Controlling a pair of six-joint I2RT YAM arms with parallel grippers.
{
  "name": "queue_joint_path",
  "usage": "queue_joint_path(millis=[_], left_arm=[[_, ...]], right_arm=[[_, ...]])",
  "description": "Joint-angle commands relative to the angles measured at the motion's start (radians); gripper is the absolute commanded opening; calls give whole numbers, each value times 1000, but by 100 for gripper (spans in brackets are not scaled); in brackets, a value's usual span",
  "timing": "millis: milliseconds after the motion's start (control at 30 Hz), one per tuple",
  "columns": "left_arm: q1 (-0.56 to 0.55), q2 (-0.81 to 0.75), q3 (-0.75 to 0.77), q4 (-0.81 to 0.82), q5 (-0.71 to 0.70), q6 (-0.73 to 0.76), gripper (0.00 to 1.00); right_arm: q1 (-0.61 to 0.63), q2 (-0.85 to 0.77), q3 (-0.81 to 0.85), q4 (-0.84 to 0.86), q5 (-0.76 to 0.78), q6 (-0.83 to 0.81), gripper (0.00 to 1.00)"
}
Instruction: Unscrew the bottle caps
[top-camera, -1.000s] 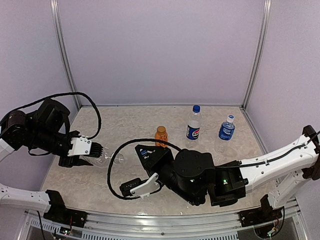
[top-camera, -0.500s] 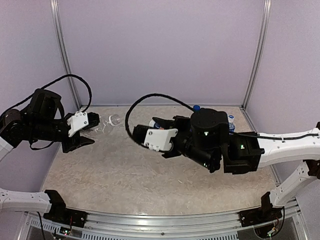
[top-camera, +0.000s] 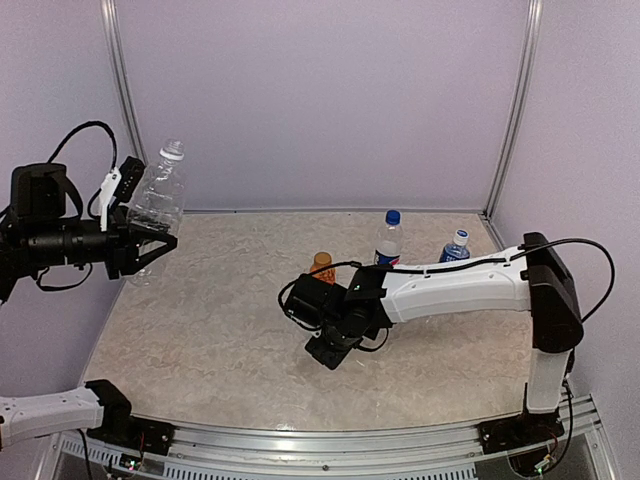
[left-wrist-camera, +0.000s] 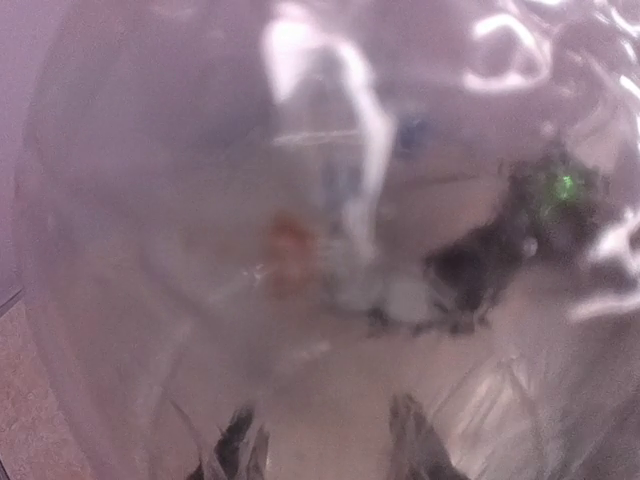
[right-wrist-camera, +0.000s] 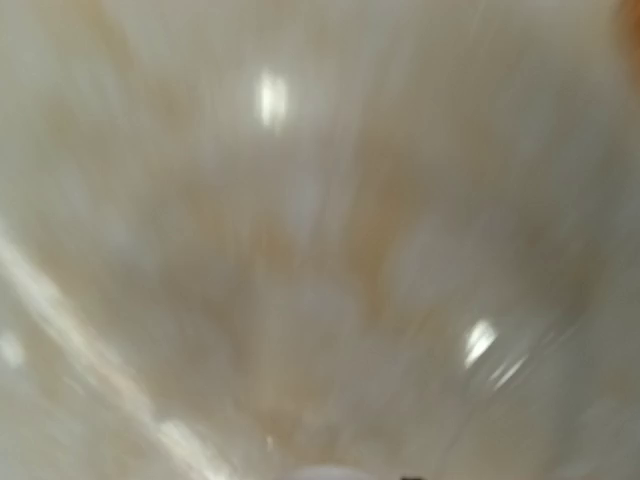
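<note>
My left gripper (top-camera: 148, 248) is shut on the clear unlabelled bottle (top-camera: 157, 205) and holds it upright, high above the table's left side, a white ring below its open mouth. In the left wrist view the bottle (left-wrist-camera: 300, 200) fills the frame, with dark fingertips (left-wrist-camera: 235, 450) at the bottom. The short orange bottle (top-camera: 321, 266), the Pepsi bottle (top-camera: 387, 247) and the bright-blue-label bottle (top-camera: 453, 255) stand at the back of the table. My right gripper (top-camera: 330, 348) points down, low over the table's middle; its jaws are hidden.
The marbled table (top-camera: 200, 340) has metal posts at the back corners (top-camera: 120, 90) and a rail along the front edge (top-camera: 320, 435). The right wrist view shows the blurred tabletop (right-wrist-camera: 320, 240), bright glints and a bit of the orange bottle at the top right corner.
My left gripper has lifted the clear bottle higher and turned it upright. My right arm has swung down and stretched low over the table's middle.
</note>
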Motion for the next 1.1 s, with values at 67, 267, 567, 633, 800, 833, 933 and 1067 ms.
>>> queue_joint_path(millis=[67,267,567,633,800,833,933,1067], left_arm=[[9,-43,-39,-9,92,1,38],[0,-67,-57,-2,92,44,39],[-28,-113,-97,41,152,105,41],[-39,-116,-98,45,158,126,42],[-63,-134,-109,67,163,183,42],[-66,-137,-112,68,166,190,42],[-72,-139,-117,70,168,201,42],[-79,-125,-116,73,172,200,42]], right_arm=[[5,159,72,-223,-95,144,0],[4,267,149,-251,-147,121,32],[6,137,286,-247,-102,58,99],[10,58,333,-189,-94,-13,99],[13,-286,169,494,-425,-268,97],[12,-317,131,617,-487,-279,96],[12,-322,140,855,-566,-261,93],[14,-215,274,936,-595,-219,87]])
